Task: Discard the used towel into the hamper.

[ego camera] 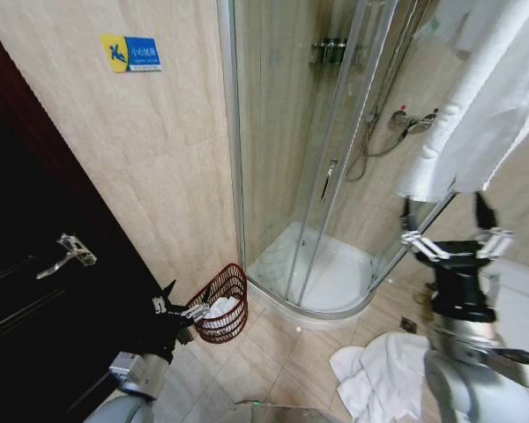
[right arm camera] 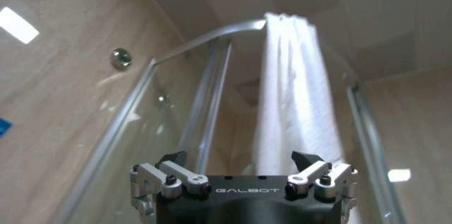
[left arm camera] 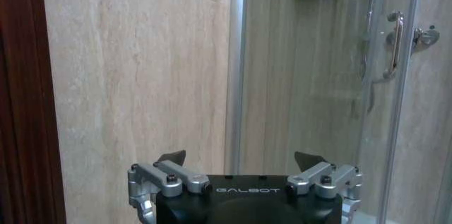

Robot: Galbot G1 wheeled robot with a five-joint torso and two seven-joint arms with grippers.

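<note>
Right gripper [ego camera: 448, 231] raised, jaws spread wide and empty, just under the hem of the hanging white towel [ego camera: 476, 115] draped over the shower enclosure [ego camera: 335, 176]: only passing, I judge; next it must move away from the cloth. Left gripper [ego camera: 170, 301] open, empty, low beside the hamper [ego camera: 222, 304] on the floor by the wall. Both wrists read "GALBOT"; blue wall sign [ego camera: 130, 53] illegible.

The bathroom is evenly and fairly brightly lit in a warm tone. In the right wrist view, ceiling lights [right arm camera: 18, 24] glare as white patches reflected on the glossy walls [right arm camera: 141, 144]. A small glint sits on the glass at the upper edge of the left wrist view. The door [ego camera: 35, 300] is almost black, its detail lost. Straight lines bow towards the head view's edges. The wrist views look soft.
</note>
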